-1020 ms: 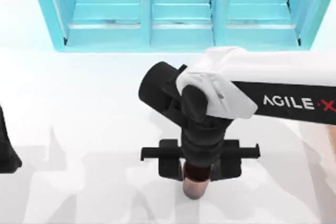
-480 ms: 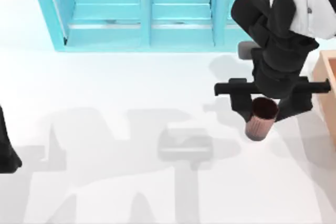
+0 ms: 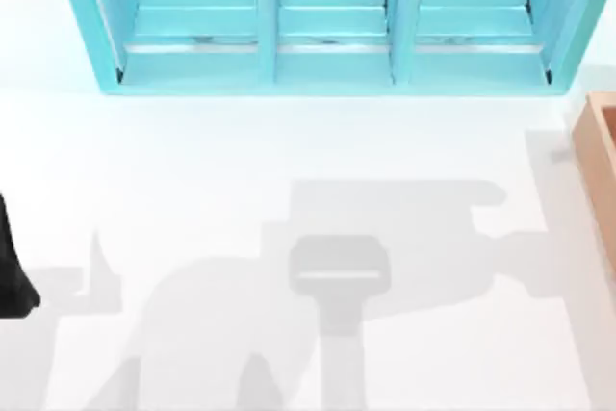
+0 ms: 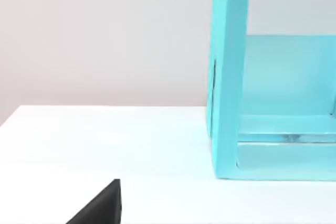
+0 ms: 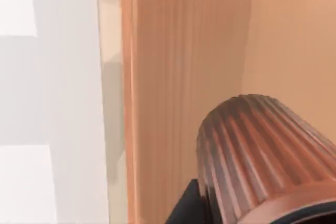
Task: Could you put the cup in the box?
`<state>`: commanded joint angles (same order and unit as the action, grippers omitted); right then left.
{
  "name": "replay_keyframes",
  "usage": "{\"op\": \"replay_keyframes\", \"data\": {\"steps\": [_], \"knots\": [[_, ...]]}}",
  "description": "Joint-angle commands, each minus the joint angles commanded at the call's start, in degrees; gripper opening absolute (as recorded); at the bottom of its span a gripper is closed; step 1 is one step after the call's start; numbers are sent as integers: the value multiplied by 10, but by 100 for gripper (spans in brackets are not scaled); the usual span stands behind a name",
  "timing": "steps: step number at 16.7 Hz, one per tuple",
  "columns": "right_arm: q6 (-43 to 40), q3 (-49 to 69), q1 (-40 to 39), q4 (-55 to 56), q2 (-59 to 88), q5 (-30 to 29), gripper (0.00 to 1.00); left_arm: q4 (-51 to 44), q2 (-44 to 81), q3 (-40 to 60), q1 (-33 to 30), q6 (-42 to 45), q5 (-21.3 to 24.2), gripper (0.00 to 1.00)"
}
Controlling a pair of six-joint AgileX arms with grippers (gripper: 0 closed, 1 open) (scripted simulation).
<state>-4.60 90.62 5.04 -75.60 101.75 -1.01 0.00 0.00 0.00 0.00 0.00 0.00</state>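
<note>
The small dark reddish-brown cup with ribbed sides (image 5: 257, 150) is over the orange-brown inside of the light tan wooden box (image 5: 113, 77), seen close up in the right wrist view. Its long axis runs away from the wrist camera toward the box's inner face. The narrower closed end points into the box and the wider end, with its round rim, lies nearest the camera. There is one cup.

The right gripper (image 5: 252, 211) holds it. One dark finger (image 5: 184, 208) lies against the ribbed side near the wide end, and the cup hides the other finger.

There is one box. Its thick pale wall runs just beside the cup, with the white table (image 5: 47, 103) on the far side of that wall. In the top view the box (image 3: 589, 141) stands at the table's right edge, cut off by the frame, just in front of the right end of the big turquoise shelf unit (image 3: 327, 55).

There is one shelf unit. It has three open bays side by side and stands along the far edge of the white table (image 3: 192, 161), where grey shadows lie.

The left arm (image 3: 12, 271) is parked at the table's left edge. A dark wedge of the left gripper (image 4: 100, 208) shows low in the left wrist view, well apart from the shelf's turquoise end wall (image 4: 228, 77). Whether this gripper is wide or narrow cannot be told.
</note>
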Motion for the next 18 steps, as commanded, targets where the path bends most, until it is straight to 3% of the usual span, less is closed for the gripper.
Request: {"op": "replay_keyframes", "data": {"steps": [5,12,18], "knots": [[-113,7,115,-35,-32,-1,0,0,0,0,0,0,0,100],[-117,-4,119,-26,-31,-1,0,0,0,0,0,0,0,100],[-117,-111,120,87,-27,-1,0,0,0,0,0,0,0,100]]}}
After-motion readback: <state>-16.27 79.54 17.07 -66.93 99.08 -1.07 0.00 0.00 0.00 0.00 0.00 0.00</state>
